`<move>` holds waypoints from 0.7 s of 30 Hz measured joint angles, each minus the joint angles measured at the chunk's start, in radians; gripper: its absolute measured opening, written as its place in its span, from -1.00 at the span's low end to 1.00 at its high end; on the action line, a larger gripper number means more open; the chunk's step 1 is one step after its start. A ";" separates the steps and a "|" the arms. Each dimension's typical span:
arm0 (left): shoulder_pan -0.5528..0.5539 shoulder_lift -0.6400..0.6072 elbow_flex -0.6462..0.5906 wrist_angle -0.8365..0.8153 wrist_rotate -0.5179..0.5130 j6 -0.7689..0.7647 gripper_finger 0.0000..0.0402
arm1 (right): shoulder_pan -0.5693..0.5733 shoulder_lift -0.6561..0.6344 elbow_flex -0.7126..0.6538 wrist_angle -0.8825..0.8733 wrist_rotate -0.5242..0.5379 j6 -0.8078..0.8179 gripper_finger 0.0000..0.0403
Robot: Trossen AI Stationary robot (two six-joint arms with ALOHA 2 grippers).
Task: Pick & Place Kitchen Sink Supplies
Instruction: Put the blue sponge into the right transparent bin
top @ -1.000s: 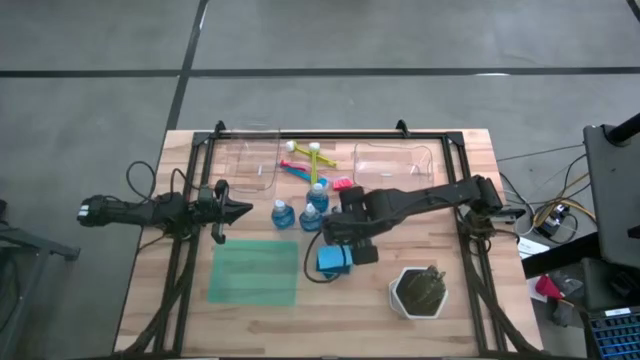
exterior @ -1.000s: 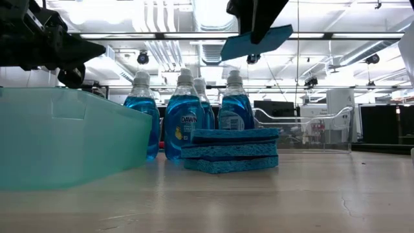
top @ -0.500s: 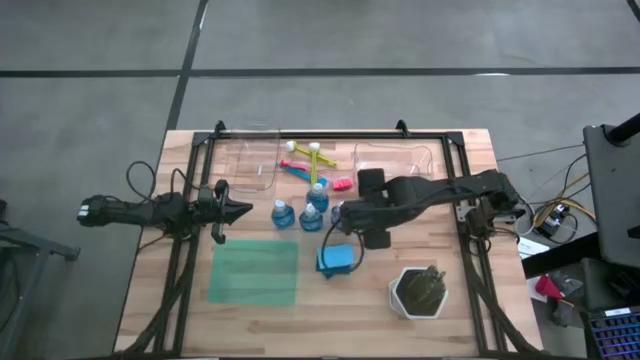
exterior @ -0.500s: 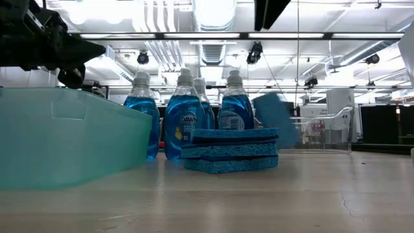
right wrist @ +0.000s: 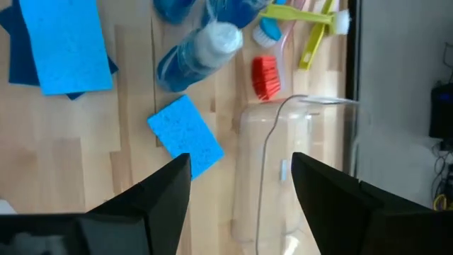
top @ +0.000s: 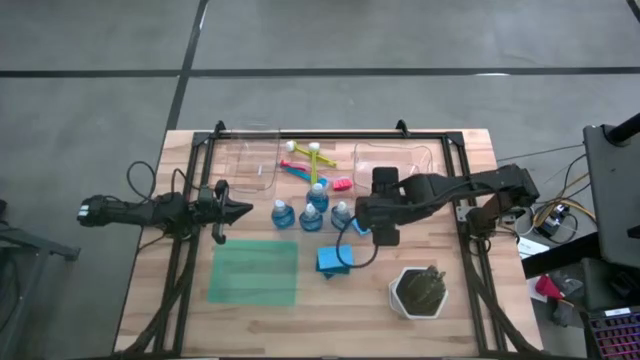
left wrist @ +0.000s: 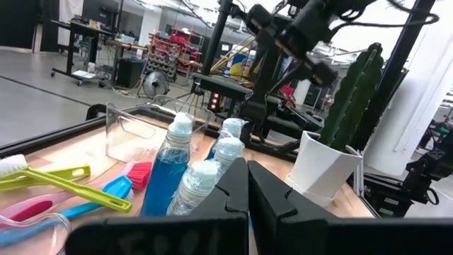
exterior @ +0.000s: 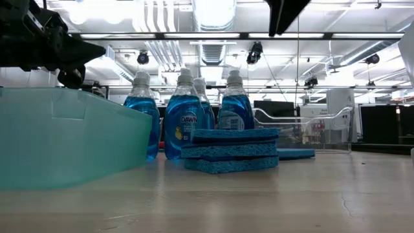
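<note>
While our right gripper [right wrist: 241, 184] hovers spread and empty, one sponge [right wrist: 185, 134] lies loose beside the stacked sponges [top: 335, 260], bottles [top: 310, 215] and brushes [top: 305, 158]; nothing sits in the clear bins [top: 395, 160] yet. Our left gripper [top: 243, 211] waits pinched closed.

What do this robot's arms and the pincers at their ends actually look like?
Both arms are black, jointed and slim. The left gripper tapers to a pointed tip, with thin black cables looping beside the arm. The right gripper has two flat, dark, wedge-shaped fingers, and a black cable trails under its boxy wrist.
</note>
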 joint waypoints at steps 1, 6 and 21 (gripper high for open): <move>0.000 0.000 0.000 -0.001 0.000 0.000 -1.00 | -0.001 -0.001 -0.026 0.020 0.000 0.002 0.21; 0.000 0.000 0.000 -0.003 0.000 0.000 -1.00 | -0.002 0.018 -0.143 0.090 -0.001 -0.032 0.28; 0.000 0.000 0.000 -0.004 0.000 0.000 -1.00 | -0.009 0.045 -0.343 0.372 -0.081 -0.187 0.56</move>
